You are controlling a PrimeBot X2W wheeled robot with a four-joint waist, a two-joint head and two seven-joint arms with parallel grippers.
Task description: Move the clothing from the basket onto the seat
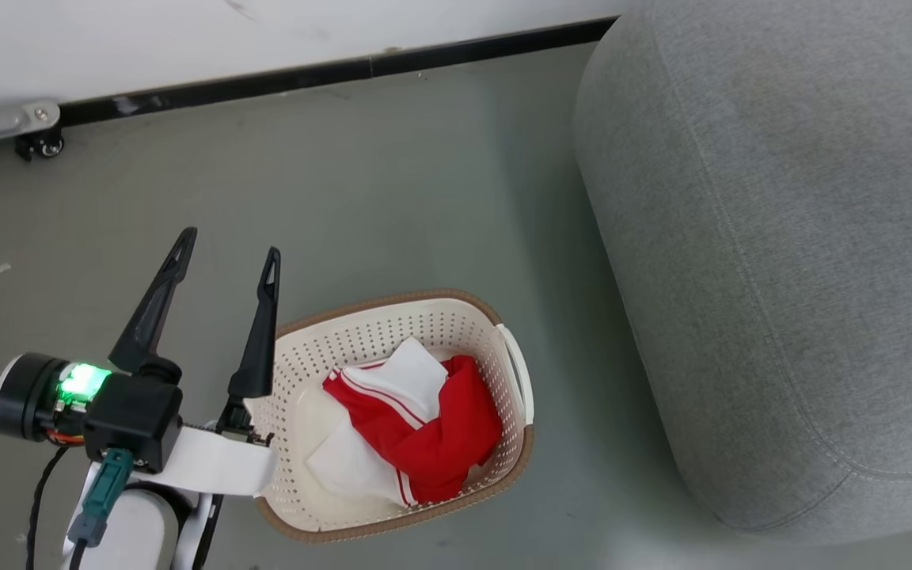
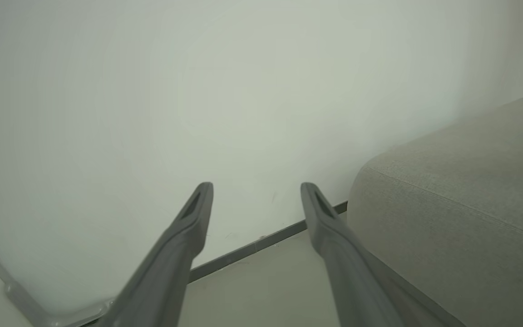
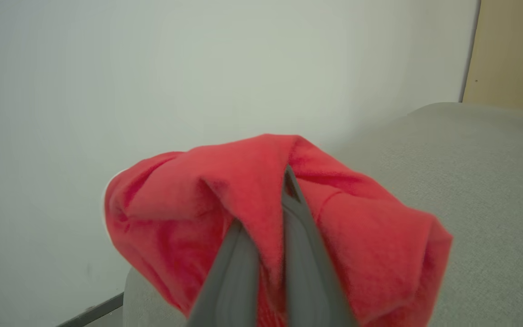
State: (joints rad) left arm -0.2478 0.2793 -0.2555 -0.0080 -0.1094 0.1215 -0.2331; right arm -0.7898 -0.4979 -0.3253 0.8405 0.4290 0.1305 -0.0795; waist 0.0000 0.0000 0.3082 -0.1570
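Where the clothing is: one crumpled heap of soft red fabric clothing with white panels and thin white stripes [image 1: 424, 419] lies inside the basket, and a separate red garment [image 3: 189, 195] hangs from the right claw.
Basket: a cream-white perforated plastic basket with a brown woven-look rim [image 1: 393, 299] stands on the grey-green floor [image 1: 385, 174], left of the seat and apart from it.
Seat: a large light grey upholstered seat cushion [image 1: 780, 237] with rounded edges and stitched seams, on the right.
Right claw [image 3: 268, 213]: the fingers are pressed almost together with a fold of red cloth pinched between them. The rest drapes over the tips. The grey cushion [image 3: 493, 181] lies beyond it and to its right.
Why so held: pinching a fold likely lets the loose cloth hang free for carrying across.
Left claw [image 1: 229, 244]: the fingers are spread wide with nothing between them, just left of the basket's rim. In its wrist view [image 2: 257, 187] they point at the far pale wall [image 2: 198, 91].
Why so placed: probably parked clear of the other arm.
Step in hand: seemingly delivery; the release should come once the garment is over the cushion.
Risk: trailing cloth could slide off the rounded edge.
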